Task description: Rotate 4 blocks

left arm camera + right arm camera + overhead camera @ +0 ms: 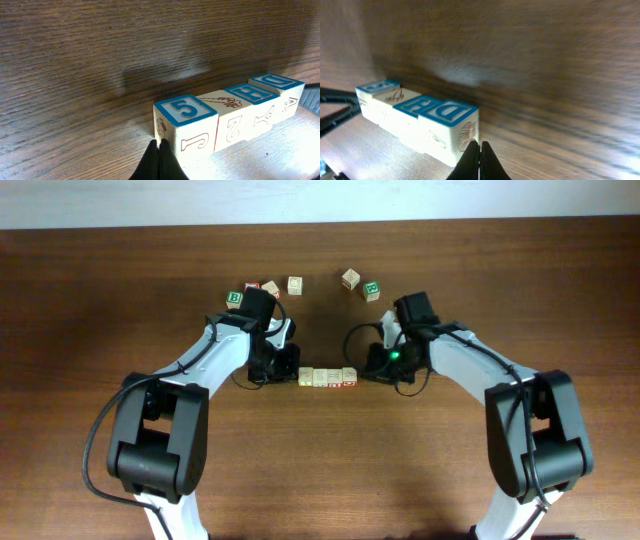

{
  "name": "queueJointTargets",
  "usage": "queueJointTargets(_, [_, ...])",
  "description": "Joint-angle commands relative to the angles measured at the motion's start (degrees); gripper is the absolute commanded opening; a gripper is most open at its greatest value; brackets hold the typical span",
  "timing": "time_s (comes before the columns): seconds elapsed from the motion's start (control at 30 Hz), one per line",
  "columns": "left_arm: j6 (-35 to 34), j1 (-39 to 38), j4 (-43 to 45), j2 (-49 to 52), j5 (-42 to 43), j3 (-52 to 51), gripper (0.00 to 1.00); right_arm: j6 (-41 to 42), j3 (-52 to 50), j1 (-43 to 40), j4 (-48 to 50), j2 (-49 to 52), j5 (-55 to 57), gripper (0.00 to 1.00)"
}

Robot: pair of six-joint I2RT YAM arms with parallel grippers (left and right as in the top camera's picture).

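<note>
Four blocks (328, 377) sit in a tight row at the middle of the counter (330, 470), face to face, and I've got one hand at each end. My left hand (159, 159) is pressed together, fingertips closed to a single point, and that point touches the end face of the block with the blue 5 (186, 111), low down near the counter. My right hand (480, 159) is closed the same way, holding nothing, its tip against the outer face of the D block (451, 112) at the other end.

As I read it, the job here is to swing the whole row round as one piece, pinned between my two tips. To do that well, I want the push from both ends even and running straight through the centres of the blocks; any offset and the row is likely to buckle at a seam. I should stay low on the faces so nothing tips up, and sweep my hands in opposite directions about the row's middle, slowly, so the blocks slide together.

Both arms come in from the near edge, elbows flared outward, forearms angling in toward the centre, wrists bent down so the hands sit right at counter level. The loose cubes (295, 284) farther back are well apart from the row, so I judge there's room to turn.
</note>
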Motion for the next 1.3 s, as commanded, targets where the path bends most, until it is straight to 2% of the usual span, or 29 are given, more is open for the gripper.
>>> queueJointTargets(0.0, [-0.3,-0.2,-0.1,0.4,1.0,-0.3,0.0,-0.9,-3.0,-4.3,4.0,0.3,-7.2,0.04])
queueJointTargets(0.1, [-0.3,-0.2,-0.1,0.4,1.0,-0.3,0.0,-1.9,-9.5,-7.4,13.8,0.4,-17.5,0.04])
queueJointTargets(0.9, [-0.3,-0.2,0.1,0.4,1.0,-0.3,0.0,0.9,-9.7,-3.8,18.5,2.0,-19.6,0.04])
queueJointTargets(1.27, [-0.3,-0.2,0.1,0.4,1.0,-0.3,0.0,0.7,-9.4,-0.8,18.6,-1.6,-19.6,0.04])
